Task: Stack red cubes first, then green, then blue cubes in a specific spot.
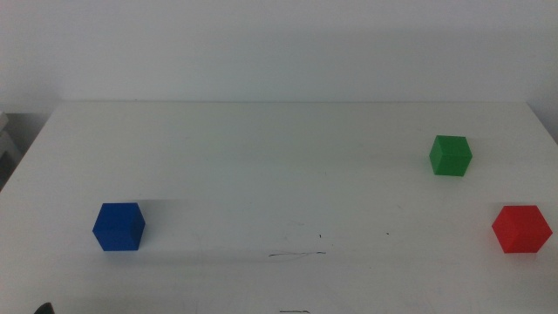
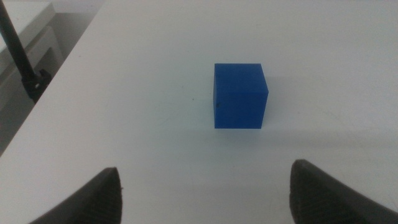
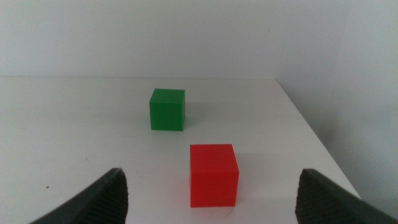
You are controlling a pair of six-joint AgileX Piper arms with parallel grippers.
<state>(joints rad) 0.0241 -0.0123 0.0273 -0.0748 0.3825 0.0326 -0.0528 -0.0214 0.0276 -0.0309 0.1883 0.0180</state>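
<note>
Right hand (image 3: 208,199) waits wide, its two dark jaws rising at the lower corners of the right wrist frame with nothing between them, well above the surface (image 3: 74,143) and aimed at the red cube (image 3: 213,175) just ahead. Left hand (image 2: 205,196) is likewise spread and empty, jaws at the lower corners of its own frame, facing the blue cube (image 2: 240,95) a little beyond. Only a dark tip of the left hand reaches into the middle view.

Nearest in that view, at lower centre, lies the thin wavy pen stroke (image 1: 297,255), a tiny speck just above it: the spot for the stack, still bare. At lower left stands the blue cube (image 1: 119,227); at the right edge, the red cube (image 1: 521,229); farther back at upper right, the green cube (image 1: 451,155). All three are well apart and none is stacked, so the task looks barely begun.

Red goes first, and the right hand is best placed. It should likely advance and come down until the cube sits squarely between the jaws, then close on two flat opposite faces, not on corners, so the cube lifts without twisting. The green cube (image 3: 167,109) stands behind and slightly aside, clear of the approach. Setting red directly on the stroke matters, since the next two cubes must rest on it.
</note>
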